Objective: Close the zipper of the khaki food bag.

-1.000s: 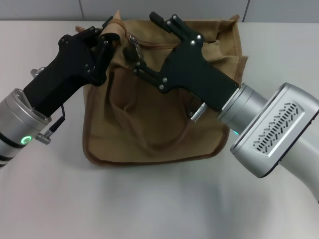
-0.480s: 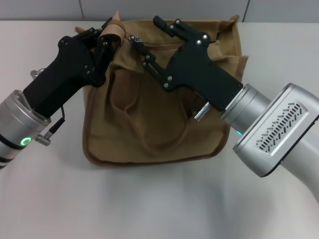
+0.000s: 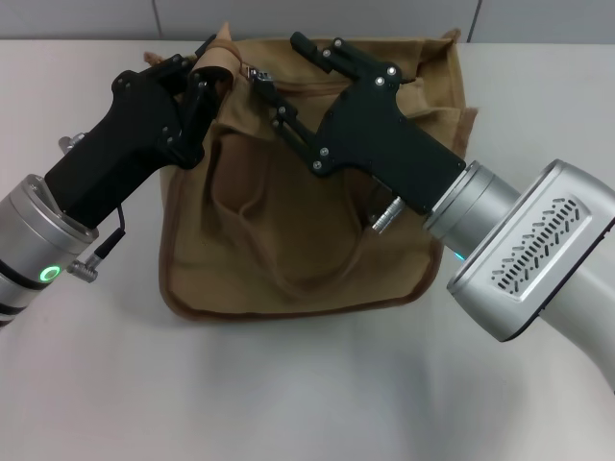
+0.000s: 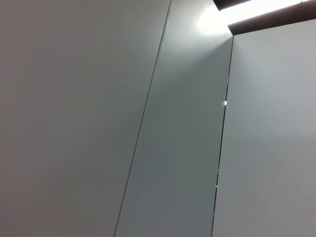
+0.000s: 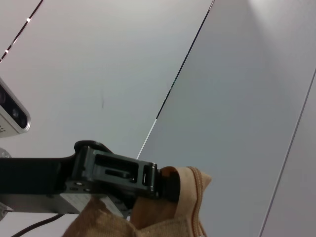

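The khaki food bag [image 3: 288, 230] lies flat on the table in the head view, with its handles looped over its front. The zipper's silver slider [image 3: 258, 73] shows near the bag's far left corner; much of the track shows between my right gripper's open fingers. My left gripper [image 3: 209, 72] is shut on the bag's far left corner tab and holds it up. The right wrist view shows that same left gripper [image 5: 150, 180] pinching the khaki fabric [image 5: 182, 197]. My right gripper [image 3: 279, 65] is partly open, with its fingertips on either side of the slider and not closed on it.
The pale table [image 3: 288, 384] extends in front of the bag. A grey panelled wall [image 3: 317, 17] runs behind it. The left wrist view shows only wall panels [image 4: 148, 123].
My right gripper shifted slightly away toward the right, then came back a little toward the slider, partly closing. The left gripper keeps its hold on the corner tab.
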Controlling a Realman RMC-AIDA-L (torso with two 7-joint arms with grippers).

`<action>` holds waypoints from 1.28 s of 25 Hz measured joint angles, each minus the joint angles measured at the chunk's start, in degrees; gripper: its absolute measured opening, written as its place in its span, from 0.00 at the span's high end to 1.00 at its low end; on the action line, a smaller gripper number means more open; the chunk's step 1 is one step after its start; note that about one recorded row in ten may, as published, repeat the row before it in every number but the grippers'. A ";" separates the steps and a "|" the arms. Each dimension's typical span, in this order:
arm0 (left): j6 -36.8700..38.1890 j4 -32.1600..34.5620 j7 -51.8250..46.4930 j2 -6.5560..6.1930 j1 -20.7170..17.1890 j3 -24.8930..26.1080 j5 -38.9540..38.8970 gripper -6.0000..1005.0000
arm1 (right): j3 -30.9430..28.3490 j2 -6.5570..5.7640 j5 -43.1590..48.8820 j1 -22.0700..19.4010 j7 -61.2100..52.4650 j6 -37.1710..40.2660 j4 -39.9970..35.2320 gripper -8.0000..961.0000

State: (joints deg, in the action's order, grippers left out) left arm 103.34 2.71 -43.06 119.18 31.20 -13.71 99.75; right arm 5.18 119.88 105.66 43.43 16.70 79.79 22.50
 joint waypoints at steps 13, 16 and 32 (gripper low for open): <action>0.02 -0.34 0.02 0.00 0.09 -0.10 0.02 0.97 | 0.00 0.00 0.43 0.31 0.00 0.00 -0.19 0.81; 0.02 -0.34 0.03 0.00 0.09 -0.10 0.02 0.97 | 0.00 0.00 0.58 0.33 0.00 0.00 -0.24 0.90; 0.01 -0.34 0.08 -0.06 -0.50 0.00 -0.13 0.98 | -1.17 0.00 0.62 -0.64 0.05 0.12 -0.78 0.98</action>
State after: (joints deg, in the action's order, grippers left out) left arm 103.35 2.37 -42.98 119.12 30.70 -13.70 99.62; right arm 4.01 119.88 106.28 42.79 16.75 79.91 21.73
